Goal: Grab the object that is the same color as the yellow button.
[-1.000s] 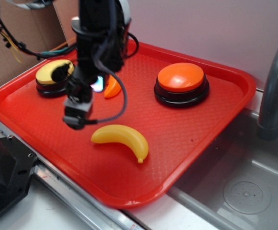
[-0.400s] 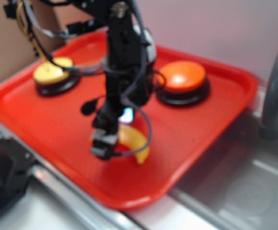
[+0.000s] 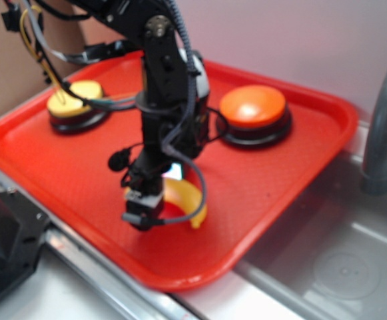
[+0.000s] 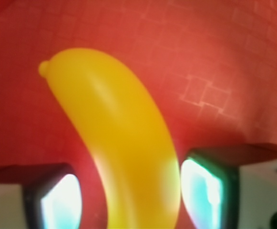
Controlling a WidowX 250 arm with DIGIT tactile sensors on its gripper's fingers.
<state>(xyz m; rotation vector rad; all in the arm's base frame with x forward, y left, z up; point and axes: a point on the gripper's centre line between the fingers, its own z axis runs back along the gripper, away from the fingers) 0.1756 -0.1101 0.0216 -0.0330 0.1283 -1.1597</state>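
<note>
From the outside view, the arm is reaching down onto the red tray [image 3: 300, 173]. The gripper [image 3: 145, 212] is sitting low over the banana [image 3: 183, 198], which is lying near the tray's front edge. The yellow button [image 3: 76, 97] is far back on the tray's left side, and the orange button [image 3: 253, 110] is at the back right.

From the wrist view, the banana [image 4: 114, 143] is lying between the two fingers [image 4: 57, 198]. The fingers are apart, with one on each side. A good grab probably means squeezing slowly across the fat middle, because the shiny skin may slip.
</note>
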